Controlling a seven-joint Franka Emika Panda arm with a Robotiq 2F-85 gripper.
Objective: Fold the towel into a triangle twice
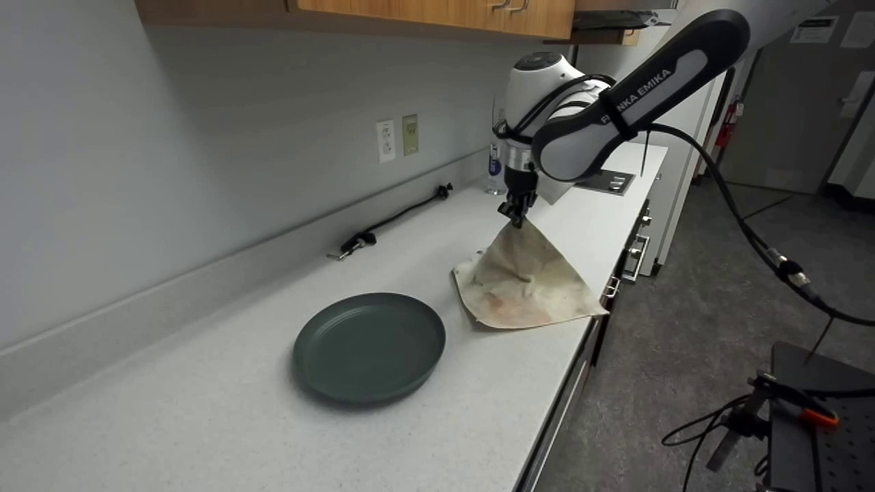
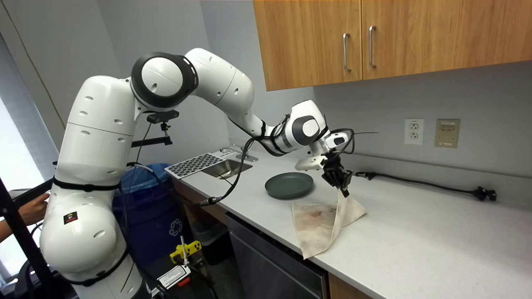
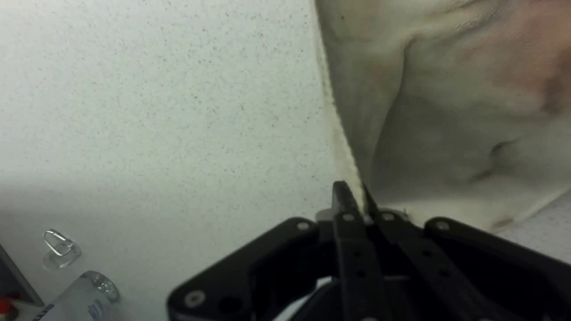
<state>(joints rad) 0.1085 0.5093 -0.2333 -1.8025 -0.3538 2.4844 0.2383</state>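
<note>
Left to right along the white tabletop (image 1: 205,417) in an exterior view, from a dark green plate (image 1: 369,348), past an upright clear bottle (image 1: 495,169), to the end effector (image 1: 517,221), pinching a raised tip of a stained cream towel (image 1: 536,287), otherwise draped onto the tabletop near the plate and front edge.

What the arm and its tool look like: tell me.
The arm is white and rounded, with dark joint bands, black straps, a black cable and white lettering ending in "EMIKA". The tool is black, with slim fingers and pale screw heads.
</note>
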